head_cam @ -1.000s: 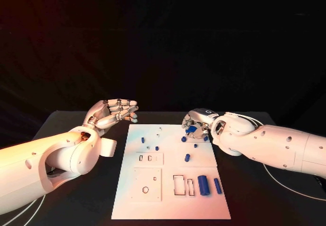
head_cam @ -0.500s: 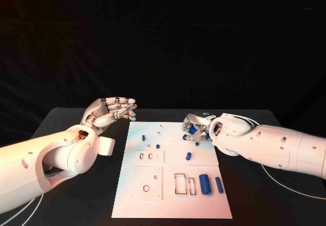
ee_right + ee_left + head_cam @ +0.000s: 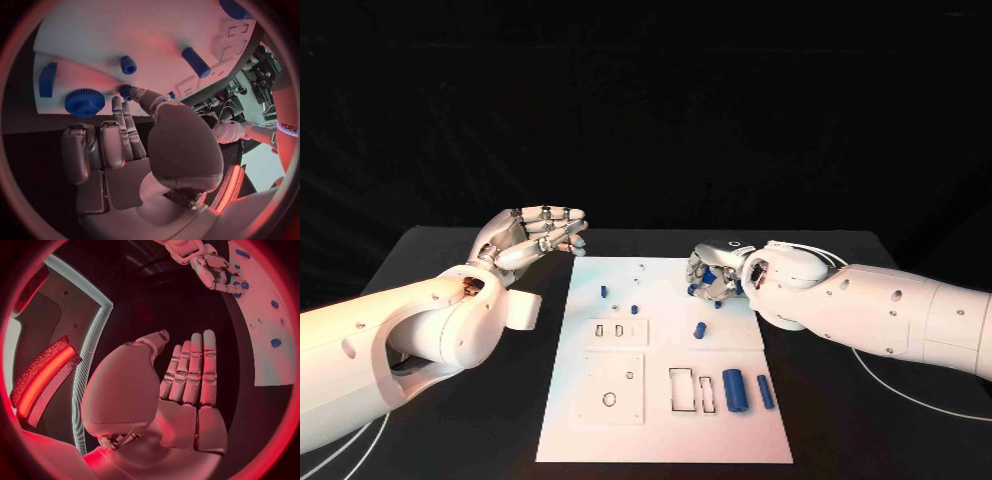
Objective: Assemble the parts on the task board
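A white task board [image 3: 661,400] lies mid-surface on the black surface [image 3: 473,420] against a dark backdrop. The right hand [image 3: 714,272] pinches a small blue part [image 3: 125,90] over the board's far right edge; the left hand [image 3: 538,236] hovers empty, fingers apart.

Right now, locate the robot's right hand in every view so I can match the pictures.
Head view: right hand over the task board's far right edge.
Left wrist view: right hand beyond the fingertips of the left hand, at the board's edge.
Right wrist view: right hand takes the middle, fingertips toward the board.
Shared landmark: the white task board.
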Tool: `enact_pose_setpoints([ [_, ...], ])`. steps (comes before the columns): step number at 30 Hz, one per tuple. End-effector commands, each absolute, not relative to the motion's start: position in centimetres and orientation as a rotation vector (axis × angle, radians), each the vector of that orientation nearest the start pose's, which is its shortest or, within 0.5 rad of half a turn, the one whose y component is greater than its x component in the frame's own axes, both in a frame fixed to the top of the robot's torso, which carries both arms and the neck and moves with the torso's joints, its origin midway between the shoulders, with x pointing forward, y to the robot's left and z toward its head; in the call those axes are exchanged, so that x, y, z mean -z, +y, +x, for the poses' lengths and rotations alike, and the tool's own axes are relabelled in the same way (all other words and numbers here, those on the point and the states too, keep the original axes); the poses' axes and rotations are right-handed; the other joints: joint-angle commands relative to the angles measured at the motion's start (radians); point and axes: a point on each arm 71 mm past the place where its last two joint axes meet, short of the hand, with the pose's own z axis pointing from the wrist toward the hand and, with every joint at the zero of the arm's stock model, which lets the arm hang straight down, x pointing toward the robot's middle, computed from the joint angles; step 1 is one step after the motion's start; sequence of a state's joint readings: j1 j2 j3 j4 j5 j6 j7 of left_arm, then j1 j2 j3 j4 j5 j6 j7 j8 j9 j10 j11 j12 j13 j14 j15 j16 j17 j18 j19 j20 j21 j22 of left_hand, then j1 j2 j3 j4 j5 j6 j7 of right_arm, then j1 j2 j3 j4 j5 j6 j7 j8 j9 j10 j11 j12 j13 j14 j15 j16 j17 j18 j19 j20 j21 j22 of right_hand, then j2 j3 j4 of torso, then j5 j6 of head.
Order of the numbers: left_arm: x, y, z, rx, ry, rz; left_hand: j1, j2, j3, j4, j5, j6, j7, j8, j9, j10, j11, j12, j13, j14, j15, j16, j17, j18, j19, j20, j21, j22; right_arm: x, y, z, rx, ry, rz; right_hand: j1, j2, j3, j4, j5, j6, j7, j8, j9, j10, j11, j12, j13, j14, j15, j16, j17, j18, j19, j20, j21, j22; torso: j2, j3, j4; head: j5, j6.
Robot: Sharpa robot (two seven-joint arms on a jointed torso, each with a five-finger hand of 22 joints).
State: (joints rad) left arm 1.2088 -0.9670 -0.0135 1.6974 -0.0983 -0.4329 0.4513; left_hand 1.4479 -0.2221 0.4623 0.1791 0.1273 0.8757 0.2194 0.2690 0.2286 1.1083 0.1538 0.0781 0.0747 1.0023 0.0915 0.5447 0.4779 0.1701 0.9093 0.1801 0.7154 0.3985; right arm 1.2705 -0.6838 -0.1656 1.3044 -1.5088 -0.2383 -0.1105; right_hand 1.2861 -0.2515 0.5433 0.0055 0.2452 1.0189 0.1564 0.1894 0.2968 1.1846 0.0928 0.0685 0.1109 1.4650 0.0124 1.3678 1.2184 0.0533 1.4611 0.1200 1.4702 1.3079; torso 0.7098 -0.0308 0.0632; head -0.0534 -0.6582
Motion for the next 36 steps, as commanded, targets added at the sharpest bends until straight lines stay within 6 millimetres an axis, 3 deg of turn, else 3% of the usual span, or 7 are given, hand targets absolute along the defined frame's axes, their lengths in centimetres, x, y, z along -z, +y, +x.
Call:
enact_pose_setpoints([
  [1, 14.3, 22.1, 46.2, 1.544, 1.315, -0.962, -0.008, -0.001, 0.001, -0.008, -0.006, -0.007, 0.001, 0.003, 0.001, -0.007, 0.002, -0.004, 0.001, -0.005, 0.001, 0.003, 0.001, 0.009, -0.007, 0.003, 0.004, 0.001, 21.3, -18.3, 52.0, -0.486, 1.779, -0.322, 0.001, 0.01, 0.015, 0.001, -0.002, 0.011, 0.0, 0.009, 0.005, 0.011, -0.002, 0.002, 0.002, 0.046, -0.002, 0.006, 0.002, -0.017, 0.018, -0.004, 0.006, 0.097, 0.002, 0.0001, 0.0012, 0.002, 0.001],
  [12, 14.3, 22.2, 46.3, 1.544, 1.318, -0.968, -0.009, 0.001, 0.003, -0.009, -0.006, -0.006, 0.001, 0.005, 0.003, -0.007, 0.002, -0.003, 0.002, -0.005, 0.001, 0.01, 0.004, 0.009, -0.01, 0.003, 0.012, 0.006, 21.4, -17.9, 51.9, -0.512, 1.762, -0.311, -0.002, 0.03, 0.047, 0.013, -0.009, 0.042, -0.015, 0.031, 0.029, 0.051, -0.015, 0.002, 0.007, 0.045, -0.012, 0.017, 0.003, -0.02, 0.027, -0.012, 0.018, 0.118, 0.005, -0.0014, 0.0026, 0.004, -0.006],
  [21, 14.4, 22.2, 46.3, 1.543, 1.32, -0.97, -0.009, 0.002, 0.004, -0.01, -0.007, -0.006, 0.001, 0.006, 0.003, -0.006, 0.002, -0.002, 0.002, -0.006, 0.001, 0.012, 0.005, 0.01, -0.011, 0.003, 0.015, 0.008, 21.0, -17.9, 52.1, -0.514, 1.705, -0.279, 0.007, 0.047, 0.068, 0.01, -0.031, 0.051, -0.019, 0.042, 0.044, 0.066, -0.02, 0.0, 0.009, 0.044, -0.017, 0.02, -0.001, -0.022, 0.03, -0.017, 0.024, 0.128, 0.006, -0.0029, 0.0025, 0.006, -0.002],
  [36, 14.5, 22.3, 46.6, 1.539, 1.318, -0.977, -0.009, 0.002, 0.004, -0.01, -0.007, -0.006, 0.001, 0.006, 0.003, -0.006, 0.002, -0.002, 0.002, -0.006, 0.001, 0.012, 0.005, 0.01, -0.011, 0.003, 0.015, 0.008, 18.8, -15.7, 52.6, -0.542, 1.55, -0.214, 0.007, 0.052, 0.077, 0.007, -0.015, 0.062, -0.024, 0.054, 0.059, 0.079, -0.025, 0.0, 0.011, 0.042, -0.021, 0.019, -0.008, -0.025, 0.037, -0.02, 0.03, 0.14, 0.008, -0.0044, 0.0072, 0.008, 0.005],
])
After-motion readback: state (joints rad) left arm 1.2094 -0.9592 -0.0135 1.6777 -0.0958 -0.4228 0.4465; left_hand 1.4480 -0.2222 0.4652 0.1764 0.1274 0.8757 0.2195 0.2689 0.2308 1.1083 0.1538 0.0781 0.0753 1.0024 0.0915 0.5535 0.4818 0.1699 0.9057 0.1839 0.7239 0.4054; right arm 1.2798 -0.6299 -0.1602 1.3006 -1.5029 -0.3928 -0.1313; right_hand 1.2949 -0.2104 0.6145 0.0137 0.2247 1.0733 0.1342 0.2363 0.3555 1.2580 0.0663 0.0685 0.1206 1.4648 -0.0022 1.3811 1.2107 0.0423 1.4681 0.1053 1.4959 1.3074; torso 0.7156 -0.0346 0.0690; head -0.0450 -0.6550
